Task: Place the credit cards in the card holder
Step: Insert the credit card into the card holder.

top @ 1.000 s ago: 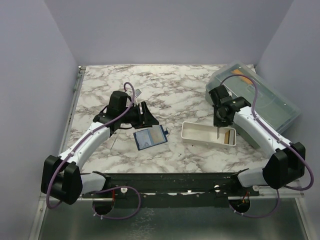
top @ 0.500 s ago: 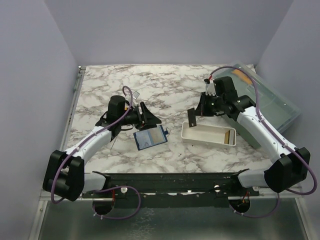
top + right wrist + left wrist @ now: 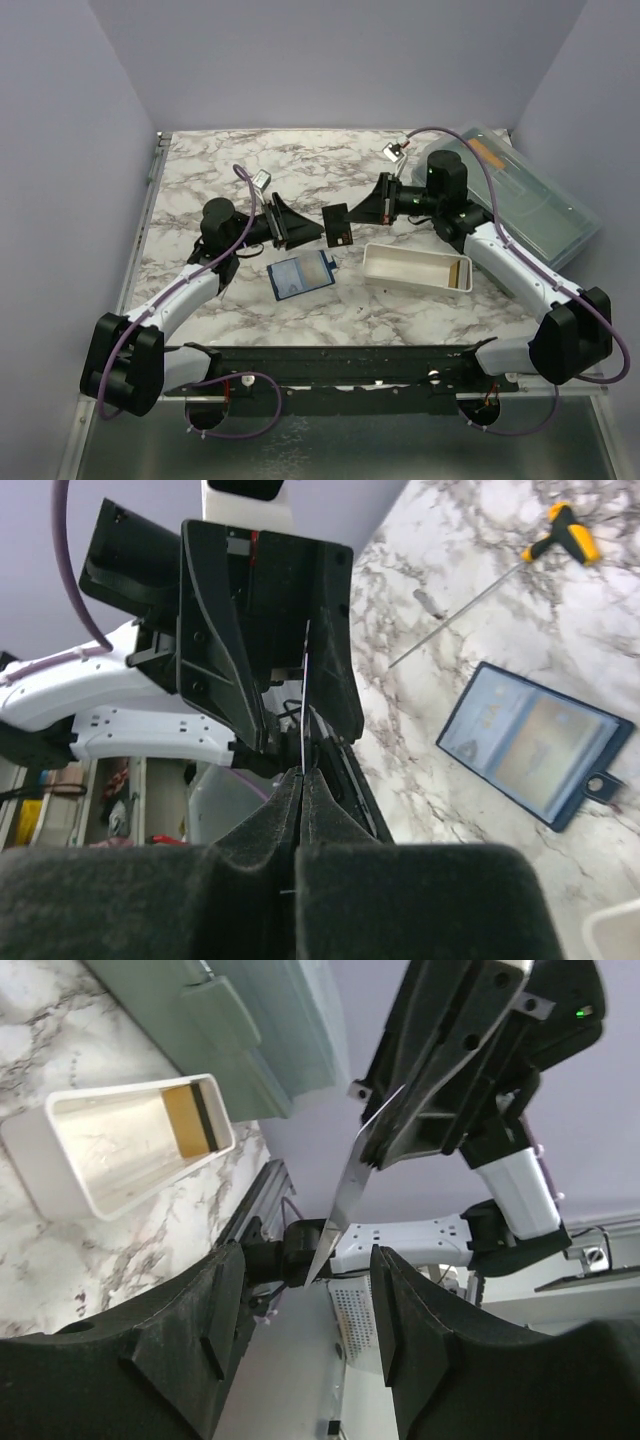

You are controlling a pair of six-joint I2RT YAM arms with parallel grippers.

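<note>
My right gripper is shut on a credit card and holds it in the air over the table's middle. In the right wrist view the card shows as a thin edge rising from the shut gripper. My left gripper faces it, open. In the left wrist view the pale card points its end at the gap between my left fingers, touching neither. The navy card holder lies open flat on the marble, below both grippers. A golden-tan credit card stands in the white tray.
A grey-green plastic box sits at the back right, behind the tray. A small yellow-and-black tool with a thin rod lies on the marble beyond the card holder. Purple walls close in the sides and back.
The right arm lifted a card out of the white tray and swung it left towards the left gripper. The left gripper turned up and right to face it, staying open.
</note>
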